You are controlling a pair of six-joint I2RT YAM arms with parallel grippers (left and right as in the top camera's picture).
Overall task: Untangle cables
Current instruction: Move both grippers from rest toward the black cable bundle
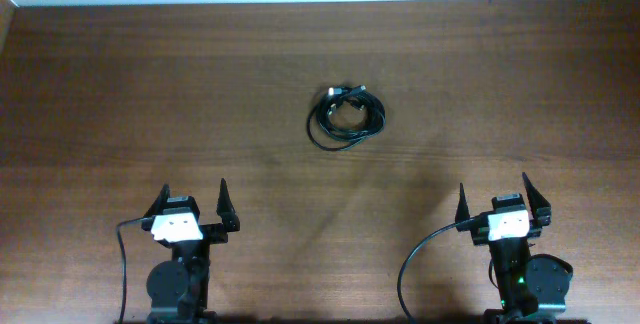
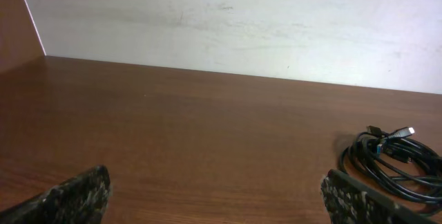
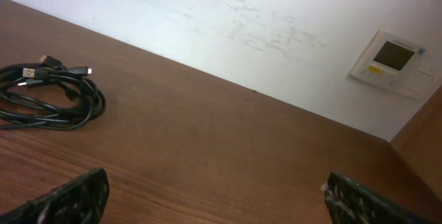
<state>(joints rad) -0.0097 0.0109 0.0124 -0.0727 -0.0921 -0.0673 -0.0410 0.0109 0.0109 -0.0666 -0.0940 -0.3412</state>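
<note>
The cables (image 1: 346, 116) lie as one small coiled black bundle with small plug ends on the brown table, in the middle toward the back. The bundle shows at the right edge of the left wrist view (image 2: 395, 164) and at the left of the right wrist view (image 3: 48, 96), with silver and gold plug tips on top. My left gripper (image 1: 191, 206) is open and empty at the front left, far from the bundle. My right gripper (image 1: 504, 200) is open and empty at the front right, also far from it.
A white wall (image 2: 235, 23) runs along the table's back edge. A small white wall panel (image 3: 390, 59) hangs at the right. Thick black robot wires (image 1: 415, 264) loop beside each arm base at the front edge.
</note>
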